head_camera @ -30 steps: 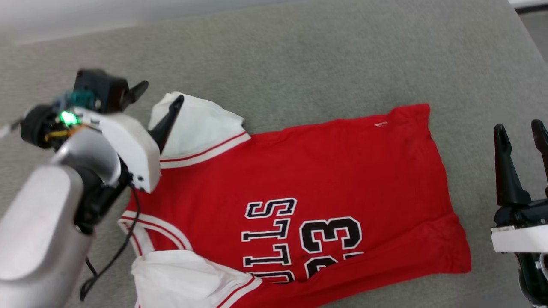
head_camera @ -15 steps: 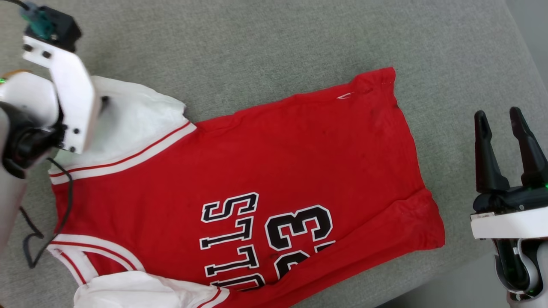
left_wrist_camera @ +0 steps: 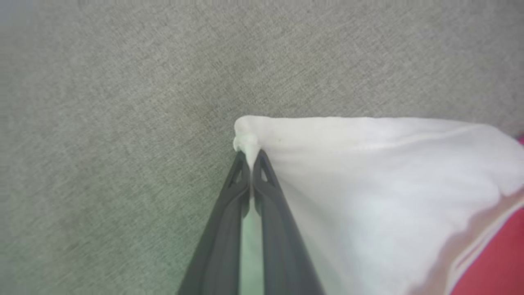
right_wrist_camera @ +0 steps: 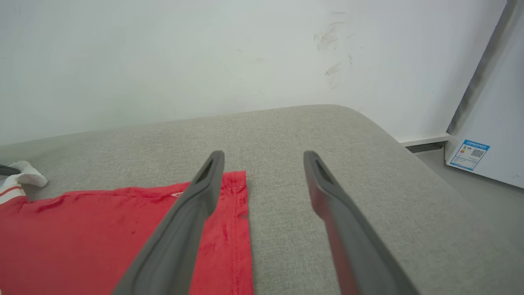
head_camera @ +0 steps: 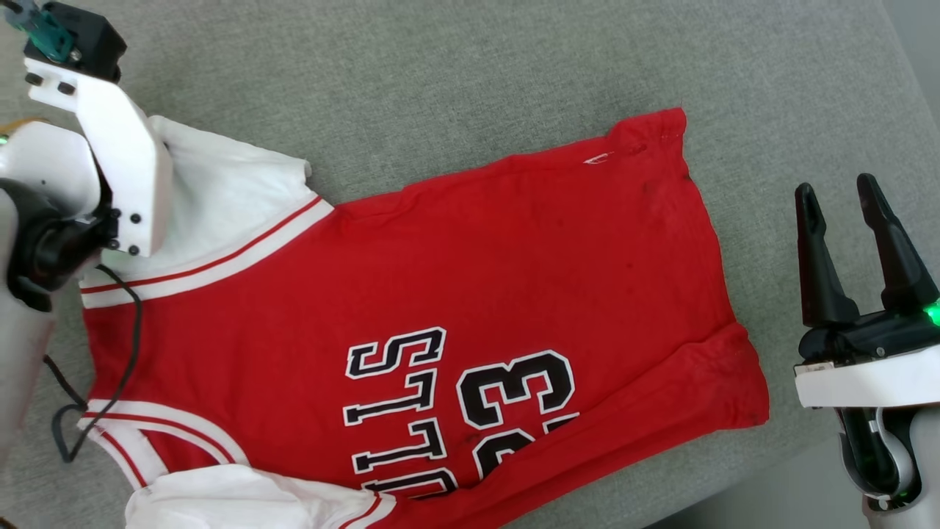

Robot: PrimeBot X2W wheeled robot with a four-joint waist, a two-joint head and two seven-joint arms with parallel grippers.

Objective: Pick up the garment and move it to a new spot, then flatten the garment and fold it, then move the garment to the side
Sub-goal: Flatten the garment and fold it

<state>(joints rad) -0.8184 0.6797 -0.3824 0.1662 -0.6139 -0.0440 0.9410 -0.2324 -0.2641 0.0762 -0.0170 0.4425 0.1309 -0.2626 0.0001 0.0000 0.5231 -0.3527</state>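
Note:
The red garment (head_camera: 440,279) lies front up on the grey cushion (head_camera: 455,66), with the lettering and the 23 sideways and its collar to the left. Its far white sleeve (head_camera: 220,198) is spread toward the upper left. In the left wrist view my left gripper (left_wrist_camera: 250,153) is shut on the corner of that white sleeve (left_wrist_camera: 368,164). In the head view the white left wrist housing (head_camera: 117,147) covers its fingers. My right gripper (head_camera: 835,187) hangs open to the right of the hem with nothing in it. In the right wrist view the right gripper (right_wrist_camera: 264,155) points past the red hem corner (right_wrist_camera: 235,192).
The cushion's right edge (head_camera: 866,95) curves down to grey floor (head_camera: 764,499) at the lower right. Behind the cushion are a white wall (right_wrist_camera: 163,61) and a white appliance with a sticker (right_wrist_camera: 491,131). The near white sleeve (head_camera: 242,503) bunches at the bottom edge.
The head camera has shifted. A second ago my left gripper was open beside the far sleeve; now it is shut on the sleeve corner, and the sleeve lies much as it did.

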